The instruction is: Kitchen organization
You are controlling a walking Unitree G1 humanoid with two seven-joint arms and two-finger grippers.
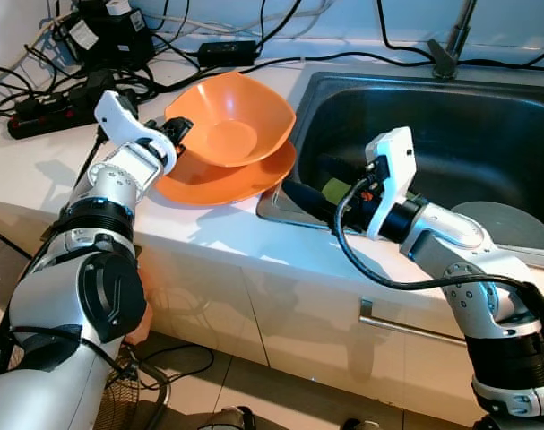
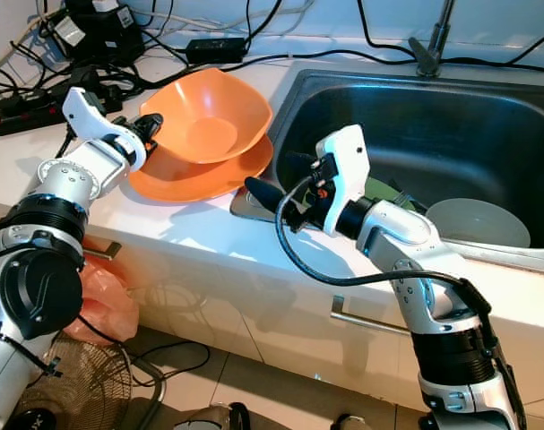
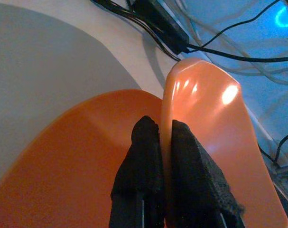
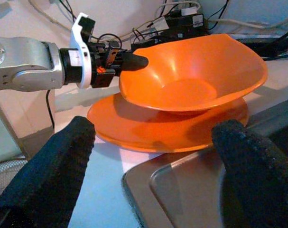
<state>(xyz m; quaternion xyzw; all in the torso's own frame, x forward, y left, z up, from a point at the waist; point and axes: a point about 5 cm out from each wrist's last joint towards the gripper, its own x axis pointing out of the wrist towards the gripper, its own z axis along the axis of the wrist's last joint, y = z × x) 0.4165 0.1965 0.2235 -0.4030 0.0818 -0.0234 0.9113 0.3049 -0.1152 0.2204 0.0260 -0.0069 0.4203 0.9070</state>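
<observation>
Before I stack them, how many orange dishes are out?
2: an orange bowl pinched at its rim by the left end effector, above an orange plate on the counter.

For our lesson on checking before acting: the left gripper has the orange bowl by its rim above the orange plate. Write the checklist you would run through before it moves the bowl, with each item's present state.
1. Left gripper shut on the rim of the orange bowl: ok, one finger on each side of the rim.
2. Bowl off the orange plate: cannot tell; it sits tilted and may still touch the plate.
3. Right gripper out of the bowl's way: ok, open, at the rim of the sink.
4. Cables behind the bowl kept apart from it: ok.
5. Bowl empty: ok.
</observation>
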